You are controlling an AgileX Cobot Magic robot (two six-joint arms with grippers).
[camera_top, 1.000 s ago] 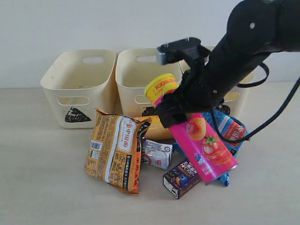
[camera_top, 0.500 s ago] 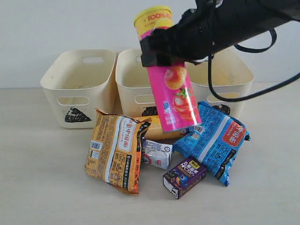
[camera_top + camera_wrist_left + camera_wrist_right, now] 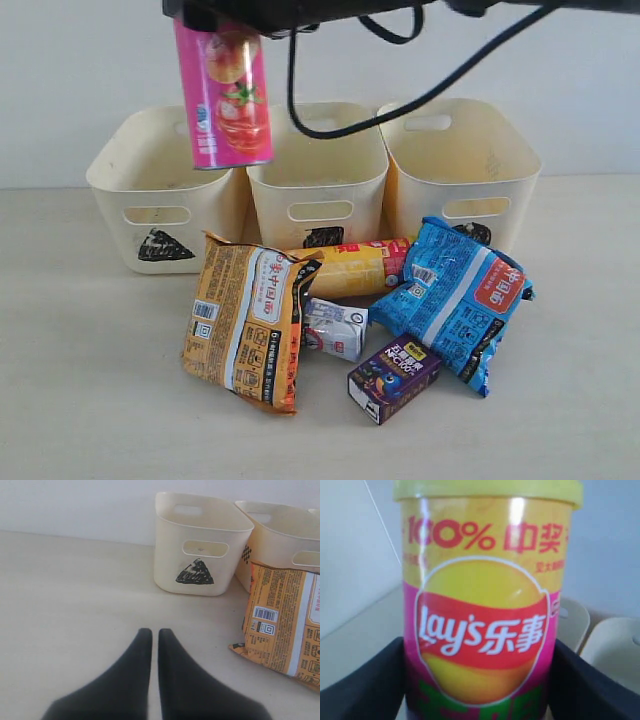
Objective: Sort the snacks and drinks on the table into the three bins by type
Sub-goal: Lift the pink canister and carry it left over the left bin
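The left pincer [image 3: 151,637] is seen pressed together, with nothing held, over the tabletop [image 3: 60,605]. The triangle-marked bin [image 3: 165,190] is placed farthest left. Above its right side the pink chip tube [image 3: 222,95] is held nearly upright in the air, pinched by the right pincer [image 3: 477,680] (the yellow lid is shown only in the right wrist view). The middle bin [image 3: 318,175] and right bin [image 3: 460,165] follow. In front, the orange bag [image 3: 245,320], yellow-orange tube [image 3: 350,268], white-and-blue carton [image 3: 337,330], purple carton [image 3: 393,378] and blue bag [image 3: 455,300] are laid on the tabletop.
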